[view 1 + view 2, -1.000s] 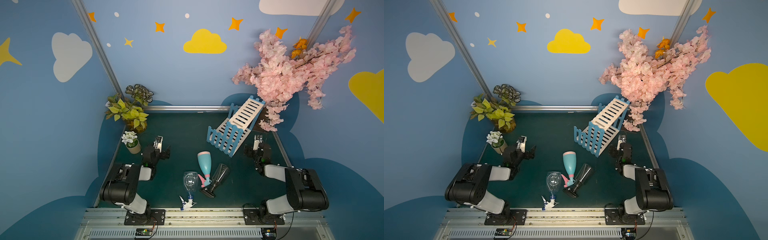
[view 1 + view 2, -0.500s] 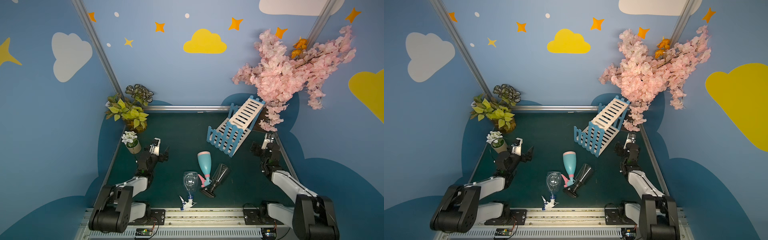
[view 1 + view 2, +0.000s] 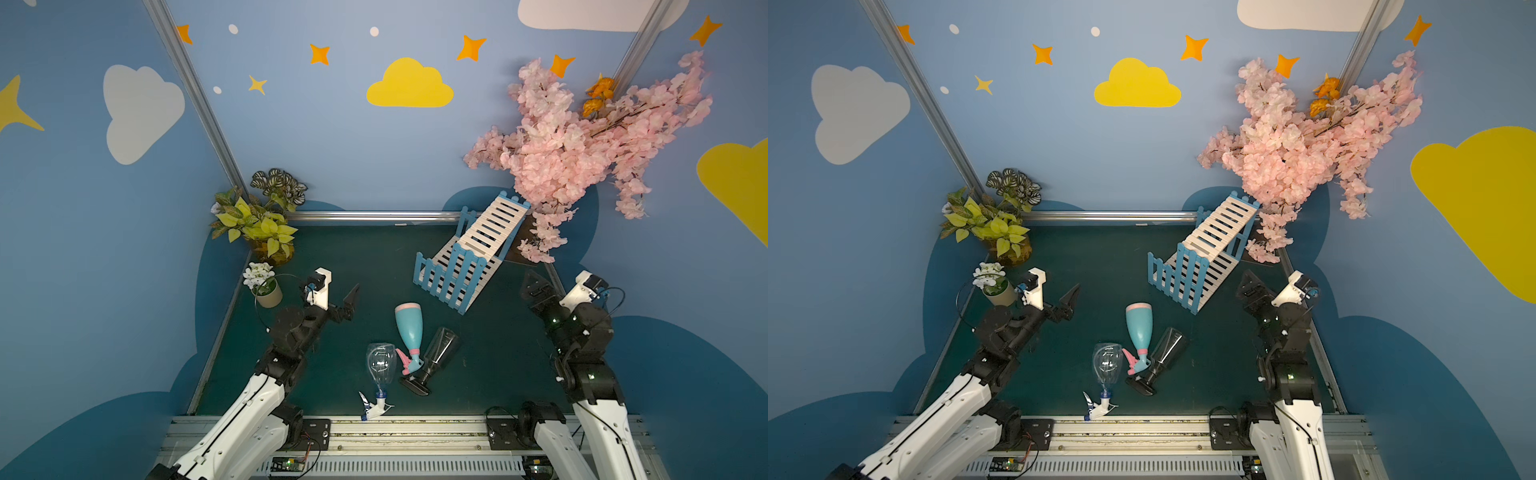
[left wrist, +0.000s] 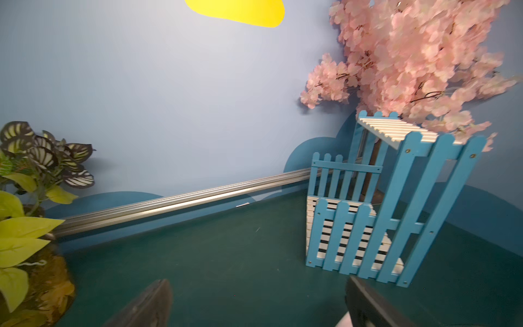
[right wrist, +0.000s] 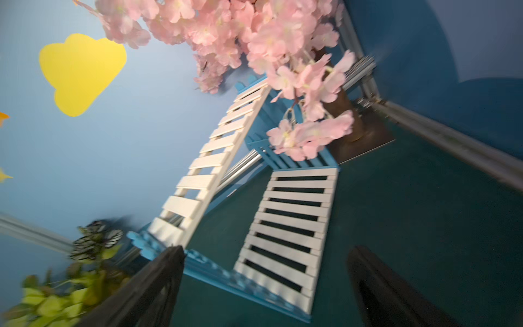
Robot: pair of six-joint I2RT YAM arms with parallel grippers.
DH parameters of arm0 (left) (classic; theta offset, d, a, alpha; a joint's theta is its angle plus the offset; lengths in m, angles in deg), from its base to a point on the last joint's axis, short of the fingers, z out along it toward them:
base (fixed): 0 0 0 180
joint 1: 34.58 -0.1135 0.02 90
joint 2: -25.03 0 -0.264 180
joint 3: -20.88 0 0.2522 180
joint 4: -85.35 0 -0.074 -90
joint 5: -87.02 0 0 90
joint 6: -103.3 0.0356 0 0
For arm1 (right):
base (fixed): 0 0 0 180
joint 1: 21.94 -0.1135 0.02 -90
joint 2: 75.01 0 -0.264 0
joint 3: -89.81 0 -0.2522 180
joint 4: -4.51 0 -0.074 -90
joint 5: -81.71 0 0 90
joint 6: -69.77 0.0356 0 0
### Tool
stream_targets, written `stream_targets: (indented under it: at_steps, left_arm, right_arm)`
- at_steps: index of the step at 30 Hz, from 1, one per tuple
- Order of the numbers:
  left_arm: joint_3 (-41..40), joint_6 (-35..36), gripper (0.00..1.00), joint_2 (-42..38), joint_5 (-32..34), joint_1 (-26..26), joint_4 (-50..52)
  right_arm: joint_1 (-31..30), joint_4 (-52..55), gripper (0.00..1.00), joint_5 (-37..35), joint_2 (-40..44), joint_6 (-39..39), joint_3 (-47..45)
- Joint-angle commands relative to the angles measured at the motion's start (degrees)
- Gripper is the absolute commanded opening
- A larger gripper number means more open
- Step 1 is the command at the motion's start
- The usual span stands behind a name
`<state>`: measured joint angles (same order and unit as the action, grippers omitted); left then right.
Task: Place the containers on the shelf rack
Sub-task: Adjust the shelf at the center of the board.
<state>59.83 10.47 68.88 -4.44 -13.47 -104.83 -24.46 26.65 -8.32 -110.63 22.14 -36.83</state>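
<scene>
Three containers lie on their sides on the green table near its front edge. They are a clear bottle point(image 3: 380, 363) point(image 3: 1106, 365), a teal bottle point(image 3: 409, 328) point(image 3: 1139, 326) with pink trim, and a dark bottle point(image 3: 440, 347) point(image 3: 1168, 345) touching the teal one's sprayer. The shelf rack point(image 3: 469, 253) point(image 3: 1204, 249) point(image 4: 368, 232) point(image 5: 291, 215) stands at the back right, empty. My left gripper point(image 3: 347, 303) point(image 3: 1069, 301) point(image 4: 257, 283) hovers open, left of the bottles. My right gripper point(image 3: 536, 286) point(image 3: 1252, 289) point(image 5: 267, 250) is open, right of the rack and facing it.
A leafy potted plant point(image 3: 262, 228) and a small white-flowered pot point(image 3: 264, 284) stand at the back left, close to my left arm. A pink blossom tree point(image 3: 582, 141) overhangs the rack's far end. A metal rail point(image 3: 374, 216) runs along the table's back edge.
Both arms have unfolded and stretched out over the table, the left toward the middle, the right away from the rack. The bottles and the rack have not moved.
</scene>
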Motion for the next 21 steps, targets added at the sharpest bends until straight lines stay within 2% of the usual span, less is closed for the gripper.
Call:
stream_targets:
  at_steps: [1, 4, 7, 12, 16, 21]
  left_arm:
    - [3.59, -4.08, 0.99, -0.76, -3.45, 2.19, 9.29]
    - [4.29, -4.70, 0.99, -1.25, -4.68, 5.00, 12.67]
    - [3.24, -5.07, 0.99, -1.81, -4.32, 7.14, 13.51]
    - [2.18, -4.64, 1.00, -2.01, -3.01, 8.06, 15.46]
    - [2.26, -4.35, 1.00, -2.75, -2.74, 8.09, 15.35]
    - [2.06, -4.08, 1.00, -2.70, -2.25, 8.09, 15.33]
  right_arm:
    - [-1.27, 2.00, 0.95, 12.20, -6.12, 12.59, 5.77]
    - [-3.76, -2.42, 0.95, 17.46, -8.88, 11.65, 7.04]
    - [-7.19, -1.34, 0.96, 18.51, -11.01, 4.18, 7.75]
    - [-11.44, 2.25, 0.96, 14.98, -15.01, -9.08, 7.91]
    - [-12.31, 2.58, 0.97, 11.51, -17.00, -15.82, 8.75]
    - [-13.02, -0.01, 0.97, 11.88, -19.87, -21.07, 9.91]
